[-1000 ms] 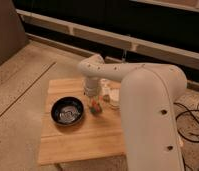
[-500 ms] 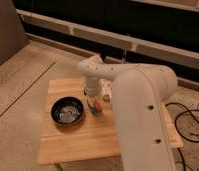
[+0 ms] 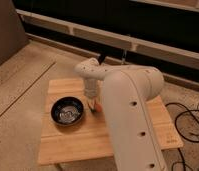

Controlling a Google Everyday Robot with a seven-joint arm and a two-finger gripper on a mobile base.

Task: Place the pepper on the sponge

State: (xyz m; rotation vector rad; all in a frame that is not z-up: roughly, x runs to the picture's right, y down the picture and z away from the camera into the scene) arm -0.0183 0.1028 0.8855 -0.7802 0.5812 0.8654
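The pincer [image 3: 95, 101] is down at the small orange-red toy pepper [image 3: 98, 107], likely light and slippery, best held mid-body; whether it grips, I cannot tell.

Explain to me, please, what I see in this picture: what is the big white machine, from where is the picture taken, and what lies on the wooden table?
The big white shape is the robot's arm; it belongs to a mobile robot. There is one camera, and it looks down over the arm; where it is mounted is not known. The arm bends down to its gripper, which is low over the wooden table, just right of a dark bowl. At the gripper's tip a small orange-red thing shows, the toy pepper. Whether it is held or lies on the table, I cannot tell. I cannot make out the sponge here.
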